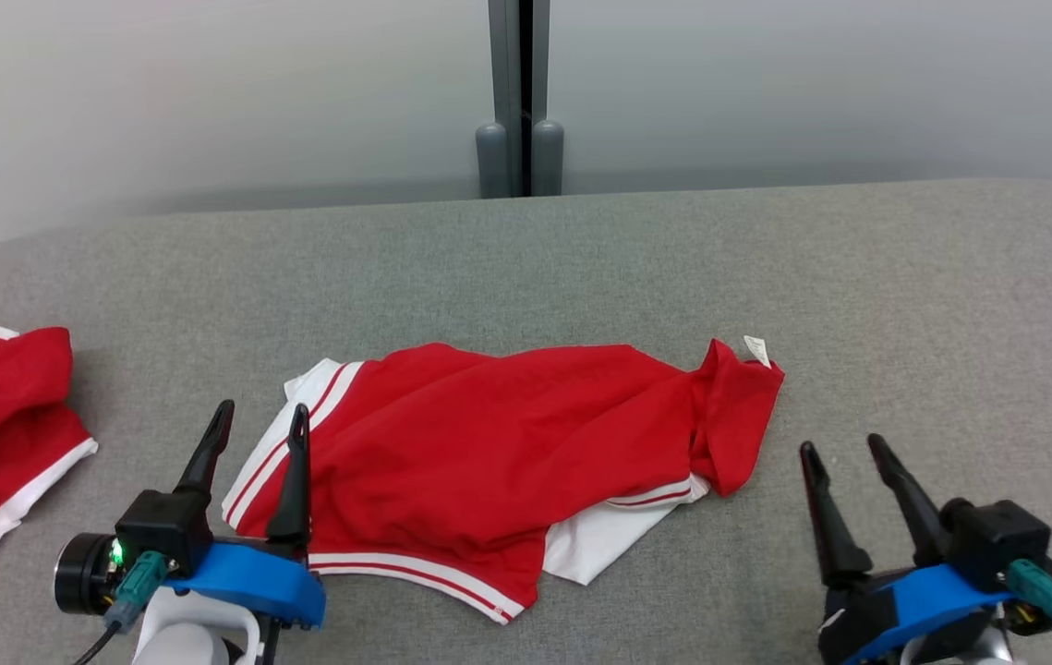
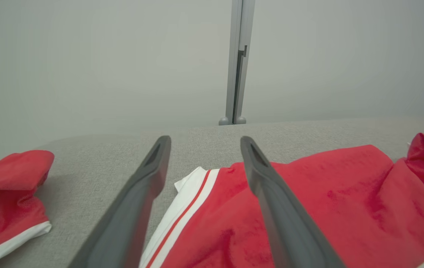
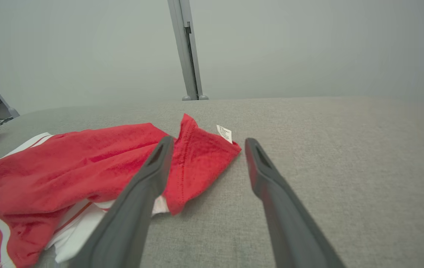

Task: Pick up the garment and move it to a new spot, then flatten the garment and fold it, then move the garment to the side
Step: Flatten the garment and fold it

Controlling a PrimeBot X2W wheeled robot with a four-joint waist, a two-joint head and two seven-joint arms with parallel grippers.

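Red garment point(image 1: 507, 443) crumpled at frame centre; left gripper point(image 1: 263, 409) and right gripper point(image 1: 841, 445) both spread, empty: each should pinch an outer edge, lift evenly.

red garment point(image 1: 507, 453) rumpled, grey table point(image 1: 904, 305)

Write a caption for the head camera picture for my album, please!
Left gripper and right gripper, both open, flank a rumpled red garment on the grey surface.

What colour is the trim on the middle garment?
The trim is white with red stripes, clearest in head view.
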